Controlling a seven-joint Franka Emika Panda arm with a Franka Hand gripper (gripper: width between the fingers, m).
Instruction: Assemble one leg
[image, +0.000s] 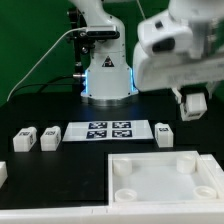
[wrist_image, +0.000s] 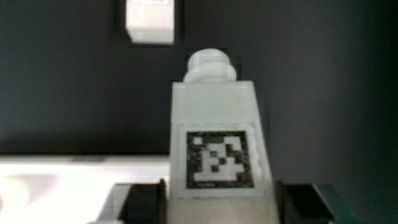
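Observation:
My gripper hangs above the table at the exterior view's right, over the far right corner of the tray. It is shut on a leg, a white block with a rounded peg end and a black-and-white tag; the dark fingers press both its sides. The held leg is off the table. Three more legs lie on the black table: two at the exterior view's left and one right of the marker board. One loose leg shows in the wrist view.
The large white tray with raised rim lies at the front right; its edge shows in the wrist view. The marker board lies mid-table. The arm's base stands behind it. A small white piece sits at the left edge.

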